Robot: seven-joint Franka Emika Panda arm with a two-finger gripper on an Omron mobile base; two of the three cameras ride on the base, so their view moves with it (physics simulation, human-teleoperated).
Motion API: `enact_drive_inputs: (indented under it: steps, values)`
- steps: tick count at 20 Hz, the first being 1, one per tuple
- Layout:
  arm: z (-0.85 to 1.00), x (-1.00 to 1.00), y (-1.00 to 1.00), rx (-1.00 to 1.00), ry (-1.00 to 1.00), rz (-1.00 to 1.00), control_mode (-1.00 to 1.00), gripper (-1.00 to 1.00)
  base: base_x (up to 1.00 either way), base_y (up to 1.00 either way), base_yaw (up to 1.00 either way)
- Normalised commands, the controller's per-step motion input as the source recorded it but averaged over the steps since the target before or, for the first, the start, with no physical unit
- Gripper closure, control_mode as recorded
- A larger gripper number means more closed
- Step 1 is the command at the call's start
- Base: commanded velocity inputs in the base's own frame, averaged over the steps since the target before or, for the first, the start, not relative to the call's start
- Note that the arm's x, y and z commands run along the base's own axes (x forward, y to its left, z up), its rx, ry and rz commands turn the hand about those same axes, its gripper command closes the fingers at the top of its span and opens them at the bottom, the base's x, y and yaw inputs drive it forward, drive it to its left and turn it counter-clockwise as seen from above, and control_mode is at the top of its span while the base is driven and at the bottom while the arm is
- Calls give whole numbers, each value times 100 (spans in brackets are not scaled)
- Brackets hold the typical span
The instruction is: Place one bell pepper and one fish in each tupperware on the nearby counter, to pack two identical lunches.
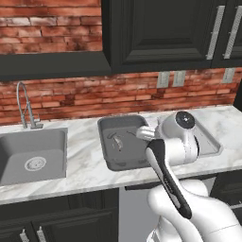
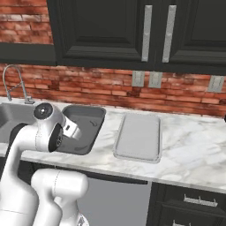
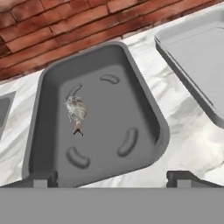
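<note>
Fish point(image 3: 76, 111) lies inside the dark grey tub point(image 3: 144, 103); your hand point(image 3: 109, 177) hovers above the tub's near rim, spread wide, holding nothing. Judged next: fetch a bell pepper.

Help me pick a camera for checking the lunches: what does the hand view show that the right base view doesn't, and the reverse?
Hand view alone: a small silvery fish lying on the floor of the deep dark grey tub. Right base view alone: the whole shallow light grey tray, the steel tap and the black wall cabinets. Both: tub, part of the tray, the white marble counter and brick wall.
</note>
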Motion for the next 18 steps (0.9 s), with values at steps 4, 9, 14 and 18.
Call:
enact_drive_inputs:
  steps: [4,9,14,18]
  values:
    - [64,-65,-49,0,0,-14,-100,-100,0,0,0]
    - [62,-86,-26,0,-3,-9,-100,-100,0,0,0]
    - [8,-100,-6,0,-3,-3,-100,-100,0,0,0]
    - [-6,-50,0,-1,1,3,100,-100,-50,0,7]
